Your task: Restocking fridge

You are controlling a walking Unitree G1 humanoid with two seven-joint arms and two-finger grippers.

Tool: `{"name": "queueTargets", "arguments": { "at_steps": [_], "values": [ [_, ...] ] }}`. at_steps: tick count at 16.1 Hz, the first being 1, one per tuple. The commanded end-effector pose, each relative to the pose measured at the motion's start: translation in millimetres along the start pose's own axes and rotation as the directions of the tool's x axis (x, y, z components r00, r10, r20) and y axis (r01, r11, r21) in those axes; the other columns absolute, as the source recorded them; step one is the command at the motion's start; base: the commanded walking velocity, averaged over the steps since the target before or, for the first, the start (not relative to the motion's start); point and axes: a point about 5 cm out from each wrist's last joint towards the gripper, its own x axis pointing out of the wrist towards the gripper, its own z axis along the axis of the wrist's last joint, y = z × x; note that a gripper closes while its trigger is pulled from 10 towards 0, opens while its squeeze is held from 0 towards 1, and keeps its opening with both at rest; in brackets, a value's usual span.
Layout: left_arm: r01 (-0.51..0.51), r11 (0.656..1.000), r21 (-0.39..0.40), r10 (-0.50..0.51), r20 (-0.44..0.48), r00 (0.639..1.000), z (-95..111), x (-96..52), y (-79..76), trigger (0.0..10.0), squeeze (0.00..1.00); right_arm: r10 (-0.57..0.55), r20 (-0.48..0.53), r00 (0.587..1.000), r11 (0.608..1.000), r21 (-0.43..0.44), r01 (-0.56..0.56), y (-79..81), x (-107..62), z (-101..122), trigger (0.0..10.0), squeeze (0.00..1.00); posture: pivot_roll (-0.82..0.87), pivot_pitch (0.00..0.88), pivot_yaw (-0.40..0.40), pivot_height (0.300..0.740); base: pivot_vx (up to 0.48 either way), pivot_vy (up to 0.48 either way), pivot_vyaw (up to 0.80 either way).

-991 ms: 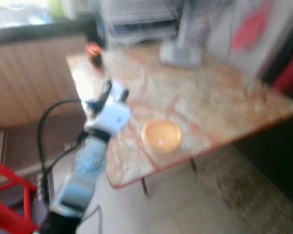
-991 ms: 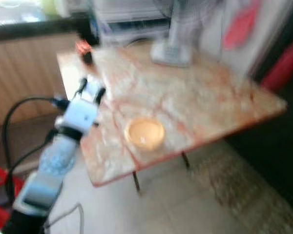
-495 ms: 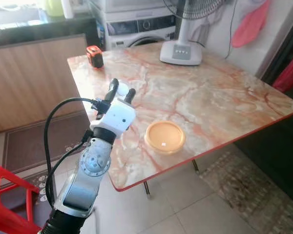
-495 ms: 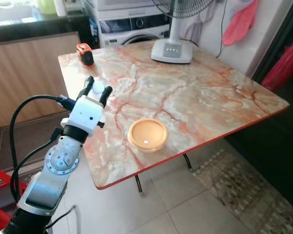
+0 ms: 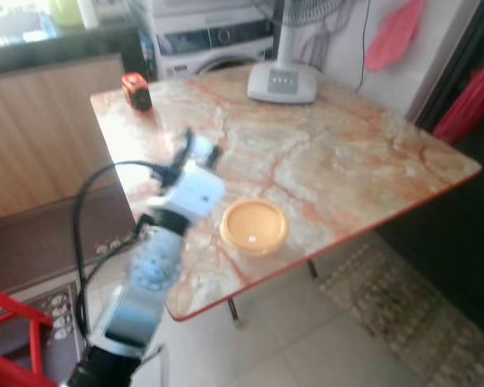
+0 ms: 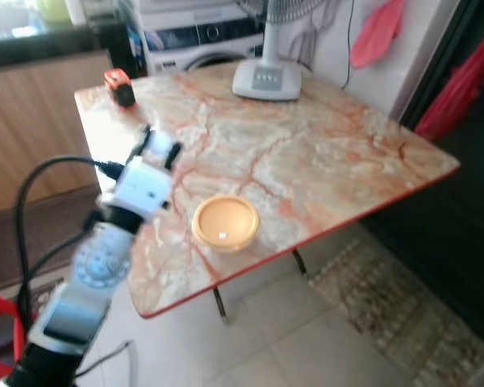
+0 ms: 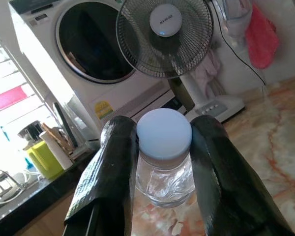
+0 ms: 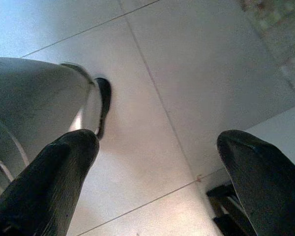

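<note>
Left gripper (image 7: 162, 147): raised over the near-left part of the table (image 5: 363, 161); its 2 black fingers (image 7: 113, 167) are closed on the jar, 1 on each side, at the shoulder just under the lid.

Jar (image 7: 163, 169): small, clear, with a pale round lid (image 7: 164, 132); held upright between the fingers, above the marble top. Its base is well clear of the table. Contents look clear or absent; too unclear to say.

Handling (judgement): the walls look like glass or hard plastic, so stiff, smooth and likely slippery; it seems light. A squeeze on the body below the lid, as now, is the sound hold; the lid rim gives a stop against sliding down. If glass, a drop on tile would break it.

Right gripper (image 8: 157, 162): hangs idle over the tiled floor (image 8: 187, 73), jaws wide apart, holding nothing.

Bowl (image 5: 253, 226): orange, shallow, on the table near its front edge, just beside the left arm.

Fan (image 5: 284, 76): base at the far side of the table.

Tape measure (image 5: 135, 90): orange and black, far-left corner.

Fridge: not made out here; the jar has yet to be carried to it.
</note>
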Motion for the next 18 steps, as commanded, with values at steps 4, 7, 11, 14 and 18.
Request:
{"name": "queueTargets", "arguments": {
  "at_steps": [4,7,11,14,18],
  "values": [
    [-0.029,0.999,0.013,0.029,0.017,0.999,1.7,0.3,7.3,10.0,0.00,0.006,0.002,1.000,1.000,-0.006,-0.006,1.5,0.5,1.3,10.0,0.00,-0.02,0.000,-0.018,0.740,0.000,-0.085,-0.40],
    [-0.021,0.999,0.035,0.020,0.024,1.000,2.5,0.8,6.6,10.0,0.00,0.005,0.002,1.000,1.000,-0.008,-0.005,1.2,0.6,1.5,10.0,0.00,-0.01,0.000,-0.020,0.740,0.000,-0.100,-0.80],
    [-0.025,0.999,0.029,0.025,0.021,0.999,1.8,0.7,6.9,10.0,0.00,0.006,0.002,1.000,1.000,-0.008,-0.006,1.2,0.7,1.9,10.0,0.00,-0.01,0.000,-0.020,0.740,0.000,-0.240,-0.80],
    [-0.034,0.999,0.016,0.033,0.022,0.999,2.2,1.2,6.9,10.0,0.00,0.008,0.001,1.000,1.000,-0.012,-0.008,1.0,0.6,1.9,10.0,0.00,-0.02,0.000,-0.022,0.740,0.000,0.000,-0.80],
    [-0.046,0.999,0.002,0.046,0.017,0.999,1.2,1.0,8.8,10.0,0.00,0.010,0.000,1.000,1.000,-0.015,-0.010,0.9,0.5,1.7,10.0,0.00,-0.02,0.000,-0.022,0.740,0.000,0.000,-0.80]
  ]
}}
